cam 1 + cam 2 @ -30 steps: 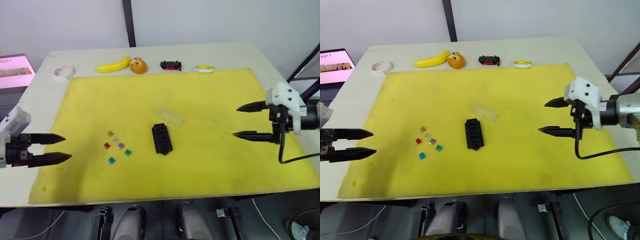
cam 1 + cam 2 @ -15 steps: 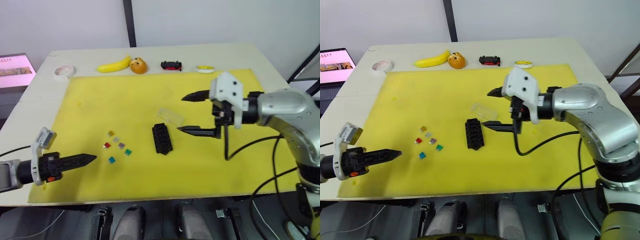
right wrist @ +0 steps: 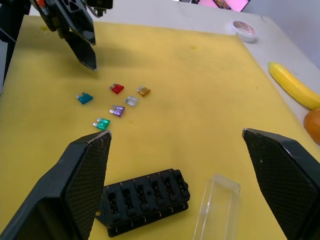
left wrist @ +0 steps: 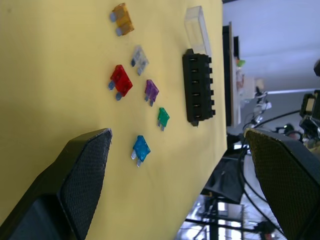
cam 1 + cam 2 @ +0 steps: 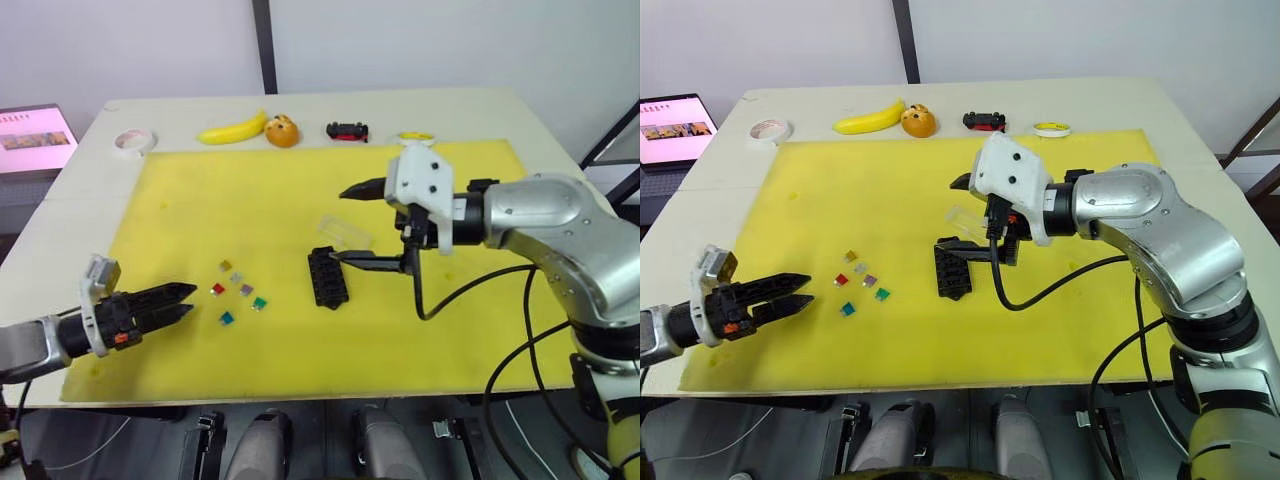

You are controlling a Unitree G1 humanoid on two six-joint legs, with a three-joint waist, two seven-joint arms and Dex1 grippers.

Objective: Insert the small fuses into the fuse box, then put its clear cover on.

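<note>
Nearest, at 8 o'clock on the yellow mat: left gripper, low over the mat, fingers a narrow gap apart in the head views, holding nothing. Tips point toward the small fuses, which lie just ahead at about 9 o'clock from the mat's middle. 6 loose chips counted in the left wrist view: tan, grey, red, purple, green, blue-teal. All flat on the mat, apart from each other, none in a slot.

Mat centre: the fuse box, black, slots up and empty. Right gripper hovers above it, spread wide, empty; lower fingertip at the box's far-right corner, contact not clear.

Just beyond, at 1 o'clock from the box: the clear cover, lying on the mat, close beside the box, faint against the yellow.

Far edge, 12 o'clock: tape roll, banana, orange, toy car, small yellow disc. Screen at 10 o'clock.

Risks, as judged:
- Fuses are tiny and flat; broad fingertips may skid 1 away or pinch 2.
- Right fingertip could nudge the box or sweep the cover.
- Cover is easily misjudged, being nearly transparent.

Writing: none legible; screen text too small.
</note>
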